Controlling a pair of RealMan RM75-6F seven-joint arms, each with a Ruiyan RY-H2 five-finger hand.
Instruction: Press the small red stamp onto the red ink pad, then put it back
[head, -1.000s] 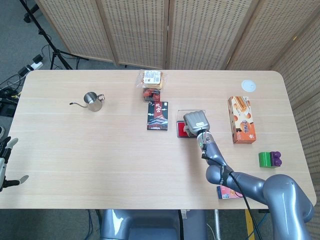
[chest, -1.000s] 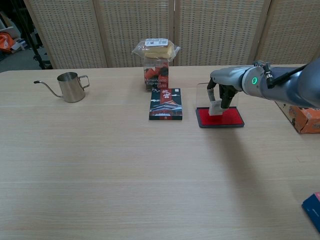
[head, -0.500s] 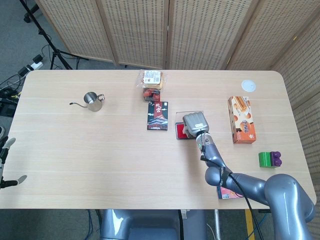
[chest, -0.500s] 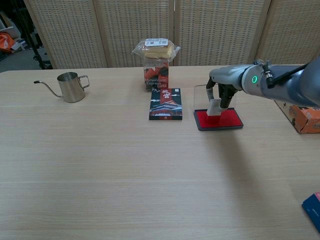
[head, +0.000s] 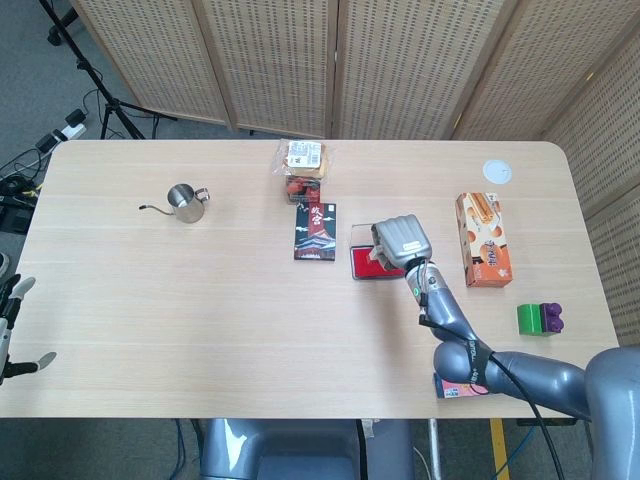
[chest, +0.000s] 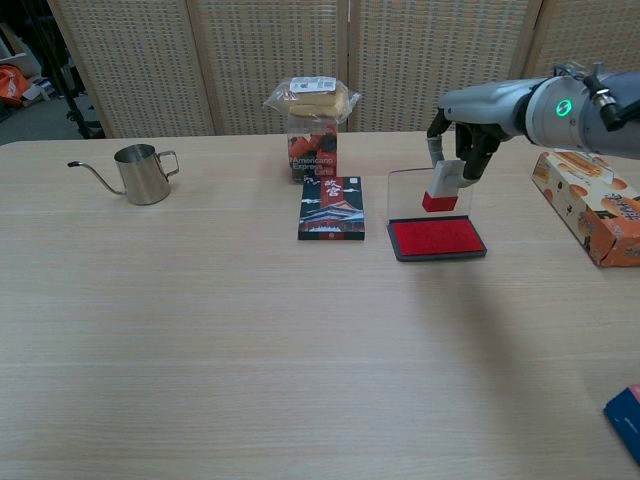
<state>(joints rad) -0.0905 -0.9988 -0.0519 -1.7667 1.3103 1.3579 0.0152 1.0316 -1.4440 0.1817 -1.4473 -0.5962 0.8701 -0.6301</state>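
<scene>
My right hand (chest: 462, 145) (head: 402, 240) holds the small stamp (chest: 441, 187), a white block with a red base, in the air above the back part of the red ink pad (chest: 437, 238). The stamp's red base hangs clear of the pad surface. The pad sits in a dark tray with its clear lid standing open at the back. From the head view the hand covers only the right back part of the pad (head: 361, 264) and only a corner of the stamp (head: 377, 256) peeks out. My left hand (head: 14, 330) is at the table's left edge with its fingers apart over the table, holding nothing.
A dark booklet (chest: 332, 208) lies just left of the pad, with a coffee box and bagged bread (chest: 312, 128) behind it. A steel pitcher (chest: 141, 173) stands far left. An orange snack box (chest: 590, 205) lies right of the pad. Green and purple blocks (head: 540, 319) sit near the right edge.
My right hand has lifted the stamp off the ink pad and moved it up and slightly right. The pad shifted a little to the left half a second ago and lies still now.
</scene>
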